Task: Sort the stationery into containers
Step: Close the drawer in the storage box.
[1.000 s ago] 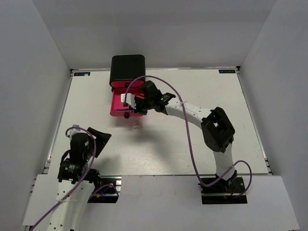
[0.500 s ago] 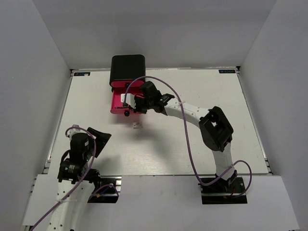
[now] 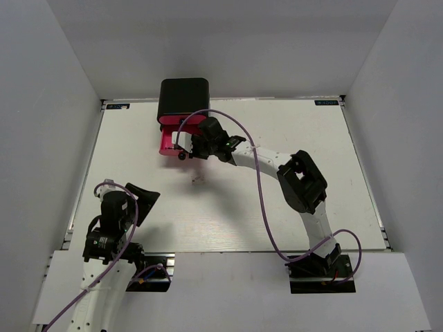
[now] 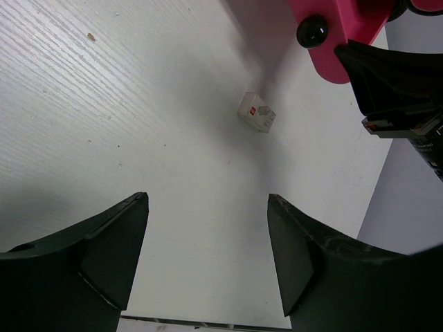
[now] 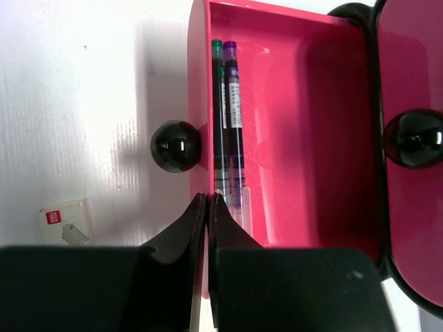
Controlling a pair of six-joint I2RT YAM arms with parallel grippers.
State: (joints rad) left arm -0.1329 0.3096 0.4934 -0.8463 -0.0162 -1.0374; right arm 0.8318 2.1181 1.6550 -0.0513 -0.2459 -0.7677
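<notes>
Two thin pens (image 5: 234, 117) lie inside the open pink-red drawer (image 5: 304, 138).

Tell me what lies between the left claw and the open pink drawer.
Only the small white eraser, flat on the table; the left wrist view shows it.

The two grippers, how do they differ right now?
The left gripper has its jaws wide apart; the right gripper has them shut. The left gripper hangs over bare table; the right gripper is at the front wall of the open pink drawer. Both have black fingers.
</notes>
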